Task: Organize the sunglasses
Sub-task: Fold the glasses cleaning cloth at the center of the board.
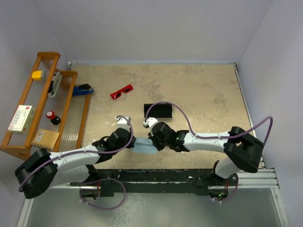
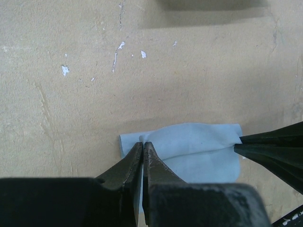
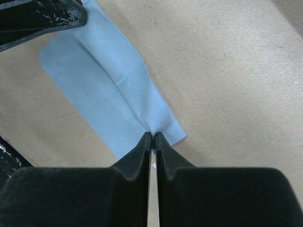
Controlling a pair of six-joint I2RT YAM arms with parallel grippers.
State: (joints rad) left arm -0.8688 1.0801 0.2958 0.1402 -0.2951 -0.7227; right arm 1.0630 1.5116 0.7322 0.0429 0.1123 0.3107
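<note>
Your left gripper [image 2: 143, 143] and right gripper [image 3: 153, 135] each pinched shut on opposite ends of the light blue cloth [image 3: 109, 94]; the red sunglasses [image 1: 121, 91] lay well apart on the counter [image 1: 203, 90].

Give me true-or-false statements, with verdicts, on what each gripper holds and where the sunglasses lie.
1. The left gripper has its jaws shut on the light blue square cloth. True.
2. The right gripper holds the red plastic-framed sunglasses. False: its jaws pinch the cloth's opposite end.
3. The sunglasses lie inside the black oblong case. False: they lie on the table, apart from it.
4. The cloth is nearer the table's near edge than the case is. True.
</note>
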